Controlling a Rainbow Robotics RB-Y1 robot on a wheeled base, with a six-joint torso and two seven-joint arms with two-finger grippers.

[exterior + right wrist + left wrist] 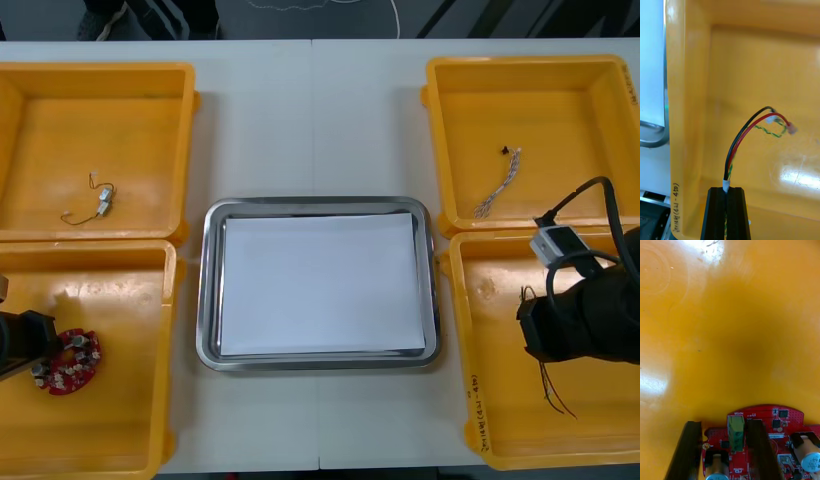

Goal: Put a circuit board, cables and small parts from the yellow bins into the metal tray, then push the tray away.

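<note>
- The round red circuit board (pixel 70 362) lies on the floor of the near left bin (pixel 130 300), at about 8 o'clock from the metal tray (pixel 205 290).
- The left gripper (pixel 30 345) sits at the board's 9 o'clock side. Seen from the wrist, the left gripper (pixel 723 450) is spread wide over the circuit board (pixel 763 427), with a green block between its fingers (pixel 687 453) (they grip nothing that I can make out).
- The right gripper (pixel 560 330) hangs in the near right bin (pixel 500 400), at 4 o'clock from the tray, with thin dark cables (pixel 553 390) trailing beneath it.
- In its wrist view the right gripper (pixel 727 210) is pinched tight on the cables (pixel 747 137): a black and a red wire arching up, a green-yellow twist alongside.
- The tray, white inside, sits mid-table (pixel 310 120) with nothing in it.
- The far left bin (pixel 60 130), at 10 o'clock, holds a thin wire with a small silvery block on it.
- The far right bin (pixel 540 110), at 2 o'clock, holds a twisted cable (pixel 497 190).
</note>
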